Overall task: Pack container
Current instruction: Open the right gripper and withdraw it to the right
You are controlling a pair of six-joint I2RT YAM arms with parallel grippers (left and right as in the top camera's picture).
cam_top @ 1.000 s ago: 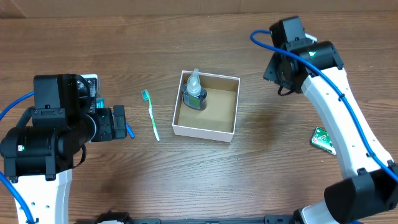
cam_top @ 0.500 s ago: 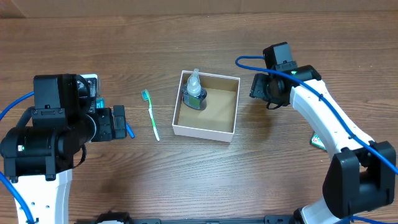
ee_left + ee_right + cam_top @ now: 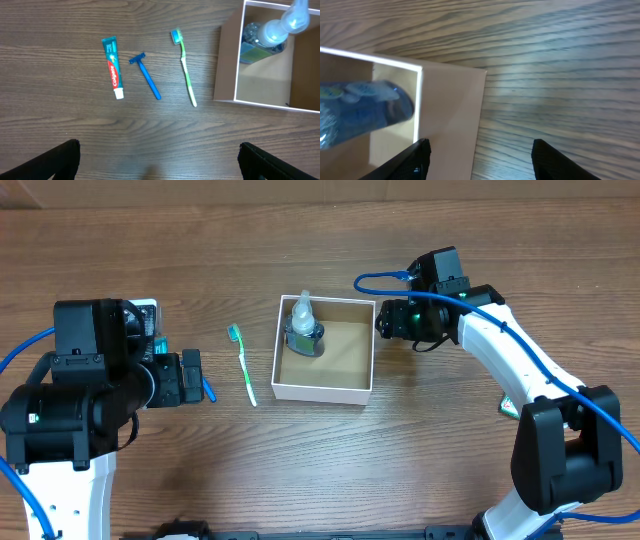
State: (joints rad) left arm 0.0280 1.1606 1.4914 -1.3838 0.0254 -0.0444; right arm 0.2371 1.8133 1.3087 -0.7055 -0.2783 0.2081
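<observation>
Bottle (image 3: 303, 332) in far-left corner of container (image 3: 320, 392), rest of floor free, right fingers (image 3: 416, 159) at its right wall

Toothpaste (image 3: 113, 67), blue razor (image 3: 147, 76) and green toothbrush (image 3: 185, 66) lie side by side on the table (image 3: 75, 125)

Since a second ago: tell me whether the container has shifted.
Yes. The container has slid left, toward the green toothbrush, which stayed put; the right tool is at its right wall.
</observation>
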